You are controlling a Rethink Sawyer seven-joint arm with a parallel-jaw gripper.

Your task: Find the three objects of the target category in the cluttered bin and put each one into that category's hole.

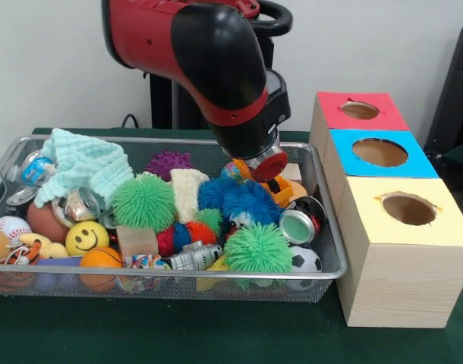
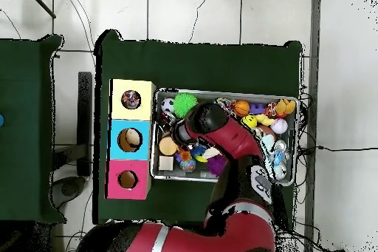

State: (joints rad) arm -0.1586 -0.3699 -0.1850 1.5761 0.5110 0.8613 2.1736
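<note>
A wire mesh bin [image 1: 163, 287] holds a heap of toys. My gripper [image 1: 259, 167] is down in its back right part, just above a blue fuzzy toy [image 1: 243, 199]; the wrist hides whether it holds anything. Two green spiky balls [image 1: 144, 201] [image 1: 258, 248], a purple spiky ball [image 1: 168, 163], a smiley ball [image 1: 86, 236], a small basketball [image 1: 101, 259], a baseball [image 1: 9, 227], a soccer ball [image 1: 304, 262] and a can [image 1: 298, 225] lie around. In the overhead view the arm [image 2: 207, 122] covers the gripper.
Beside the bin stand three wooden boxes with holes: red [image 1: 330, 114], blue [image 1: 345, 158] and yellow [image 1: 368, 221]. From above, a multicoloured round thing [image 2: 131, 100] sits in the yellow box's hole. A mint cloth [image 1: 83, 163] covers the bin's back left corner.
</note>
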